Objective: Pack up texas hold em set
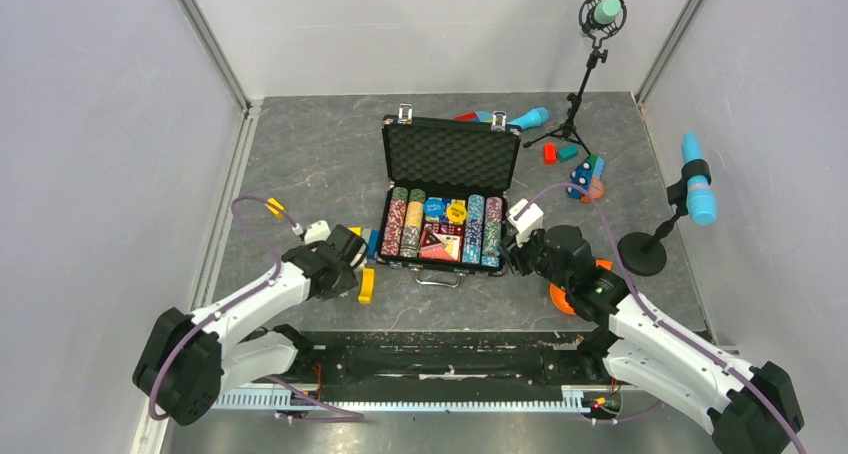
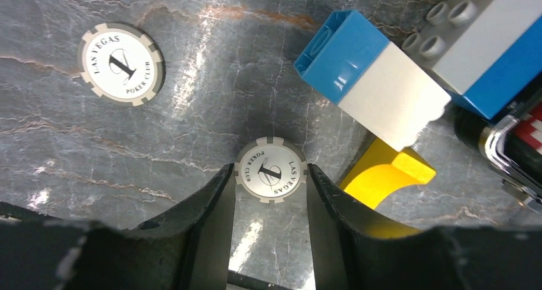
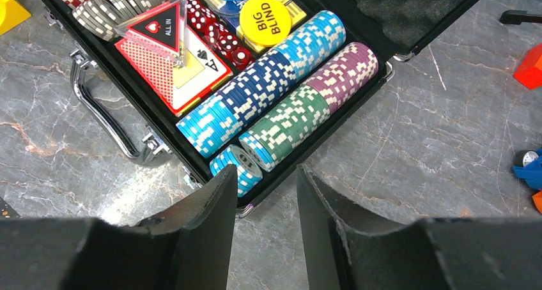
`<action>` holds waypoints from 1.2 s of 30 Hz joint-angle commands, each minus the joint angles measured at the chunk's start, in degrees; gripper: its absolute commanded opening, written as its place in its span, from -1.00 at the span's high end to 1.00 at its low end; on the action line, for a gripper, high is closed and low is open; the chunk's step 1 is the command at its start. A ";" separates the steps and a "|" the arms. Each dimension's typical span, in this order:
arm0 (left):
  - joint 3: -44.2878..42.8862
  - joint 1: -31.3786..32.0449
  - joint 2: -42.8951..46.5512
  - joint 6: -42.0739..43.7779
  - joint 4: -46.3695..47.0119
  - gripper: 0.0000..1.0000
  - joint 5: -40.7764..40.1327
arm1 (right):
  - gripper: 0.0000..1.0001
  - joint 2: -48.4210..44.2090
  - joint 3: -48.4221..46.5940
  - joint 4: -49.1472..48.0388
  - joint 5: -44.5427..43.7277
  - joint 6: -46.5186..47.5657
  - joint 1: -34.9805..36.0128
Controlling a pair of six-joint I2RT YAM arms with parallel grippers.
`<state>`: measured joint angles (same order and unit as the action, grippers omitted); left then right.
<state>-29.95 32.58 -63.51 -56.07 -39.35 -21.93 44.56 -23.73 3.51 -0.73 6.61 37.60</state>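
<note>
The black briefcase [image 1: 448,264] lies open mid-table, its foam-lined lid [image 1: 450,156] raised at the back. Rows of coloured chips [image 3: 281,79], card decks [image 3: 172,63], red dice and a yellow "BIG BLIND" button [image 3: 265,20] fill it. My left gripper [image 1: 352,264] is left of the case; in the left wrist view it [image 2: 271,175] is shut on the edges of a grey "Las Vegas" chip [image 2: 271,170] at table level. A second grey chip [image 2: 121,63] lies loose further out. My right gripper [image 3: 267,175] is open and empty over the case's near right corner [image 1: 515,246].
A blue-and-white block [image 2: 377,85], a yellow block [image 2: 387,175] and a grey-and-blue block [image 2: 486,41] lie close right of the left gripper. Toy blocks [image 1: 580,169] and a blue microphone [image 1: 528,119] lie behind the case. Two microphone stands [image 1: 570,124] [image 1: 645,249] stand at the right.
</note>
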 commanded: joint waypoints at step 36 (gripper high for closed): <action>-31.50 19.98 -8.64 -8.14 5.95 0.10 7.34 | 0.07 14.32 10.63 -53.78 9.69 -60.75 10.36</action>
<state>-57.06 50.63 -70.24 -61.47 -36.86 -14.61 57.80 -14.02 -42.87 8.78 -48.77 47.22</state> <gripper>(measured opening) 0.466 0.469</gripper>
